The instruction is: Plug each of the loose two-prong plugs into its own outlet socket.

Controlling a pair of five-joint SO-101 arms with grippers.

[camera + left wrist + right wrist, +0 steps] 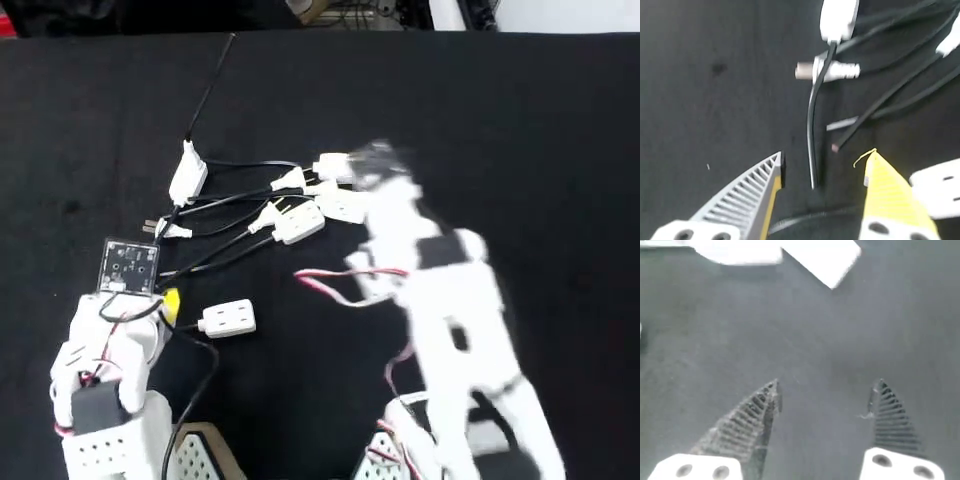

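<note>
In the high view, your left arm [110,360] sits low at the near-left of the black table [520,130], with a white outlet block [228,318] just beside its tip. Farther out, a cluster of white plugs [290,205] lies tangled with black cords [215,255]. Your right arm [450,320] stretches to the cluster's right side.

In the left wrist view, your left gripper [825,156] is spread wide and holds nothing, and one of the black cords runs between its tips. A two-prong plug [827,71] lies across that cord, well ahead of the tips. The white outlet block sits just beside the yellow finger [887,195].

In the right wrist view, your right gripper [827,384] is spread and empty above the table. Two white pieces [822,257] lie ahead, too blurred to tell plug from outlet.
</note>
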